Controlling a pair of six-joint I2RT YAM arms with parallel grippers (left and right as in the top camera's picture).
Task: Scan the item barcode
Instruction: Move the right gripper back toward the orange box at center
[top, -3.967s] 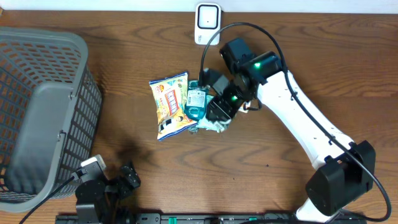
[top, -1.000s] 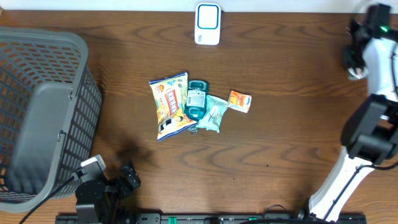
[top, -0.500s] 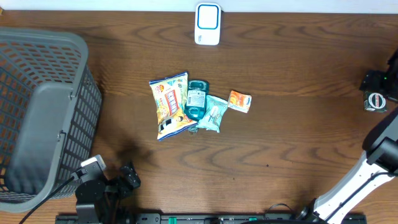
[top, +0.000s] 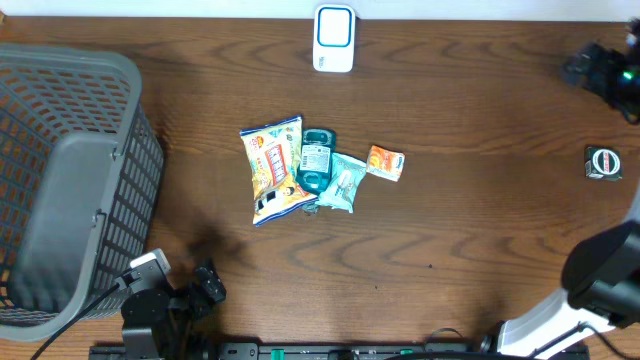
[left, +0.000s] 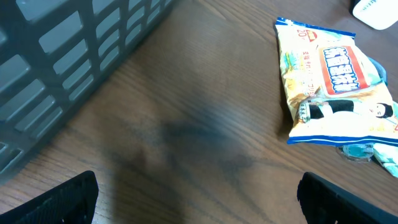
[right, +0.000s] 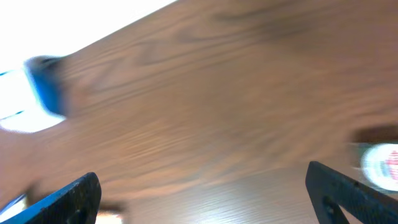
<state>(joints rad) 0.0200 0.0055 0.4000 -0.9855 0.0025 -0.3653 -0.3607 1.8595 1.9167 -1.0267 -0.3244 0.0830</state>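
Currently the right gripper (right: 199, 186) is open and empty, its jaws wide apart. It sits far to the right of the scanner (top: 334, 38), over bare desk (top: 470, 230), and its wrist view is blurred. The left gripper (left: 196, 196) is also open and holds nothing. It sits well to the near left of the scanner, beside the basket (top: 70, 180).

Findings, items:
- A cluster lies on the near side of the scanner: a snack bag (top: 272, 170), a teal pack (top: 316, 160) against the bag's right edge, and a pale green packet (top: 345, 182) overlapping the teal pack.
- An orange packet (top: 385, 162) lies just beside the green one, on the right edge of the cluster.
- A small dark box with a round white label lies alone, far to the right of the scanner and well apart from the cluster.

Assessment: the step in hand appears to be fetching an item for scanning. The orange packet looks the soundest choice, since it is outermost, uncovered and nearest the right arm.

Recommendations:
- Descend squarely over the packet, with the jaws across its shorter side and clear of the green packet.
- Close only once low against the desk, as the packet lies flat.
- Lift, then hold the barcode side steady toward the scanner's face.
- The barcode's position cannot be made out, so the packet may need turning.
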